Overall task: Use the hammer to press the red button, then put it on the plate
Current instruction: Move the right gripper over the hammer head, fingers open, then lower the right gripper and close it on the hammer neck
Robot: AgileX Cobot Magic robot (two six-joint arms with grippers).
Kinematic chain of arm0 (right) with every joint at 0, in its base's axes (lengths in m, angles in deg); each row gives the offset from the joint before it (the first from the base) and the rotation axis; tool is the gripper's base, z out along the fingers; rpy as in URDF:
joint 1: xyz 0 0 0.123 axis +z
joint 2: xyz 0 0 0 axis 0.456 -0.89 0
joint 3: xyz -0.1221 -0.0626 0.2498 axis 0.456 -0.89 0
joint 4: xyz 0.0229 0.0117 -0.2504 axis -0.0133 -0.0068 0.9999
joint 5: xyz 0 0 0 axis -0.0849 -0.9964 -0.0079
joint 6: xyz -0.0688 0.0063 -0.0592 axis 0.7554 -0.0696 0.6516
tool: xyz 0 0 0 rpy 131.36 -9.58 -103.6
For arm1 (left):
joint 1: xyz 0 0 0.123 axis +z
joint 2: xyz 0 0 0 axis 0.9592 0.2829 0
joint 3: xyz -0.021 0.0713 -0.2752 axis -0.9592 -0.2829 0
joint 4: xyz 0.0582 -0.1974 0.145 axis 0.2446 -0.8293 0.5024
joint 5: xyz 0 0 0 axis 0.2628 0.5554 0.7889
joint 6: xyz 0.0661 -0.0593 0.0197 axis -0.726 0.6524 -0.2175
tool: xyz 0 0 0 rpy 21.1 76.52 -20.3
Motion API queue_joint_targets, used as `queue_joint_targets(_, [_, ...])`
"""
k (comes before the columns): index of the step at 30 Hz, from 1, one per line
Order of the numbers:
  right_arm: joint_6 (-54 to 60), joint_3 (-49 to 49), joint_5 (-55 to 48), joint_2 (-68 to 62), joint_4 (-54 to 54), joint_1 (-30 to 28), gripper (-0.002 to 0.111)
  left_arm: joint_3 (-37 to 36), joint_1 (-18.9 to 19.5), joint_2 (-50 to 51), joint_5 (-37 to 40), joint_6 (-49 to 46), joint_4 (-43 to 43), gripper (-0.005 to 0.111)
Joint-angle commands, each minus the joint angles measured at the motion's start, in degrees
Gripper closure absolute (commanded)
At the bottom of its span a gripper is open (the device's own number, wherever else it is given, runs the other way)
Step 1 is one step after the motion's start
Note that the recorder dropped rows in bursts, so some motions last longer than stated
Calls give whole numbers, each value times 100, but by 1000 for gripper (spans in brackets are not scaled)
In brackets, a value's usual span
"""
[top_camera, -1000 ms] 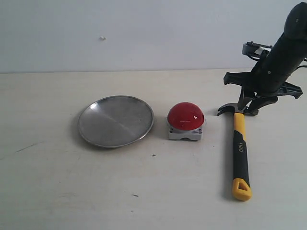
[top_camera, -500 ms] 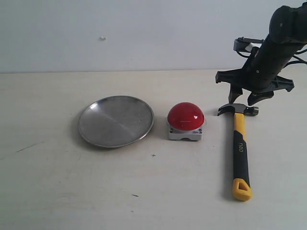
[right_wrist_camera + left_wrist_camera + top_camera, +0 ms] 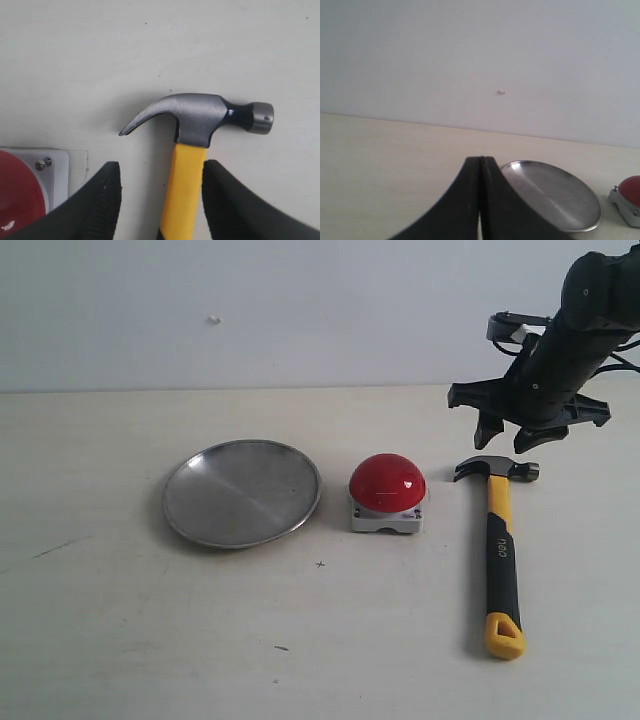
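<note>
Task at start, my read: hammer (image 3: 498, 545) flat on desk (image 3: 380, 640), just beside red button (image 3: 387, 483), ungrasped. Above its neck, right pincer (image 3: 508, 436) released, hovering; left pincer (image 3: 480, 200) clenched, empty. Remaining: grasp, press, set on plate (image 3: 242, 492).

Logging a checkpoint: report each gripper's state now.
Left gripper: closed, empty.
Right gripper: open above the hammer, holding nothing.

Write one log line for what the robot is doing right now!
right gripper: open, hovering over hammer near its head | left gripper: shut, empty | hammer: lying on table, not held | button, plate: untouched
</note>
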Motion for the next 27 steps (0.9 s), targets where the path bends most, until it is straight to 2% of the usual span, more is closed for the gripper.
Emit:
queue_joint_targets(1, [-17, 22, 70, 8, 41, 8, 58, -17, 8, -36, 6, 41, -3, 107])
queue_joint_targets(19, [-17, 22, 88, 8, 28, 8, 58, -17, 8, -36, 6, 41, -3, 107])
queue_joint_targets(23, [-17, 22, 567, 8, 28, 8, 58, -17, 8, -36, 6, 41, -3, 107])
queue_joint_targets(27, [-17, 22, 596, 8, -111, 8, 58, -17, 8, -36, 6, 41, -3, 107])
